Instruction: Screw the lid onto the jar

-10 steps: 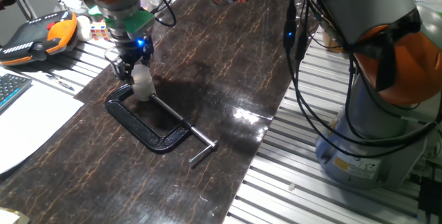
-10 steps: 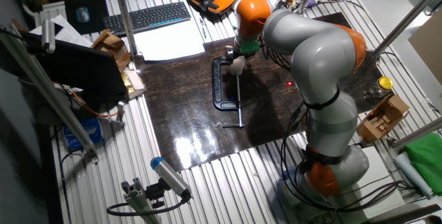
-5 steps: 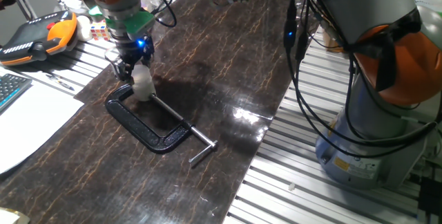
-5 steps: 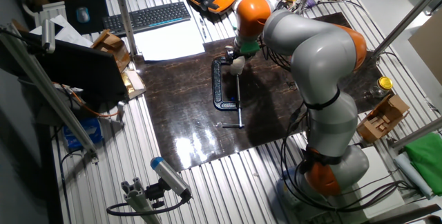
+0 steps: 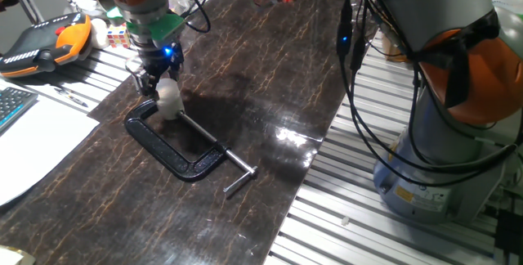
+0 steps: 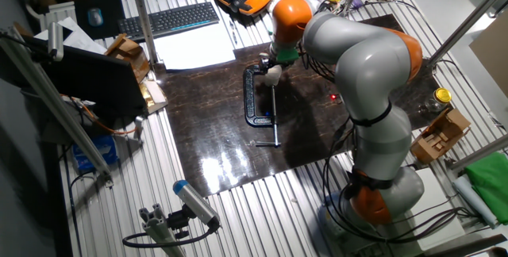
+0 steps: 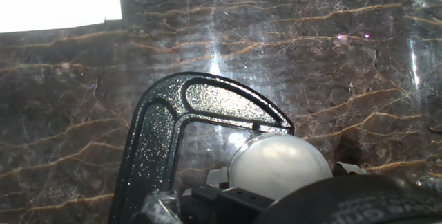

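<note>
Hand view shows the gripper (image 7: 276,203) only as a dark blur along the bottom edge, its fingertips cut off, so whether the fingers clamp the lid (image 7: 277,165) or merely rest around it cannot be told. The pale, rounded lid fills the space just above that blur, hiding whatever sits beneath it. In one fixed view the jar (image 5: 169,101) appears as a small whitish cylinder directly under the gripper (image 5: 155,77), lid and jar merging into one pale shape with no seam visible. The jar stands on the dark marbled table (image 5: 270,69), inside the mouth of the black C-clamp (image 5: 173,142), just beside the clamp's far jaw; whether the clamp touches it cannot be made out. The clamp's screw and its crossbar handle stretch toward the near right. The arm (image 6: 349,51) reaches down from above, wrist vertical, a blue light glowing on the hand. In the other fixed view its grey and orange links arch over from a base at the table's right. A keyboard (image 6: 171,19) lies well apart from the clamp.
</note>
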Controlling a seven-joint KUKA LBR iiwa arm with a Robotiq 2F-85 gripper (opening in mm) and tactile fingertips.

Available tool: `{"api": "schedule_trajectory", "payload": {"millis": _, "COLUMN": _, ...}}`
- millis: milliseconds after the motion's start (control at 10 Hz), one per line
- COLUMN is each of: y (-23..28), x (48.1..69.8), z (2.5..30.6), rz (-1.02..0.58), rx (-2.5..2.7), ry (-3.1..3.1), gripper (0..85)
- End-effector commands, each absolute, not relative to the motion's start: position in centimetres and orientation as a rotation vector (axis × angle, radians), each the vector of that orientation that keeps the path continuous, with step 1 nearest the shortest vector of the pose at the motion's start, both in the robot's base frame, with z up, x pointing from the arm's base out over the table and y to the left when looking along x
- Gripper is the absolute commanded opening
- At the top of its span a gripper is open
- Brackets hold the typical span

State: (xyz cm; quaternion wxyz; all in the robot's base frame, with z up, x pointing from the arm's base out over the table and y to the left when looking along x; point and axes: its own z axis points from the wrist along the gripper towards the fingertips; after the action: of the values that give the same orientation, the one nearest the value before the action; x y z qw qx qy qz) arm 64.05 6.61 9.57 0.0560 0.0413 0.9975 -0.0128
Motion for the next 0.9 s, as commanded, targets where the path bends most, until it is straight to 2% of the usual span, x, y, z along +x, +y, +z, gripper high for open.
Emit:
{"api": "schedule_trajectory", "payload": {"millis": 0, "y": 6.6, "x": 64.0, "z": 9.9, "rz": -0.043, "rx": 0.129, "ry": 3.026, "gripper": 76.0}}
{"api": "schedule_trajectory", "payload": {"millis": 800, "y": 6.3, "x": 62.9, "z": 11.1, "rz": -0.051, "rx": 0.134, "ry": 3.035, "gripper": 74.0}}
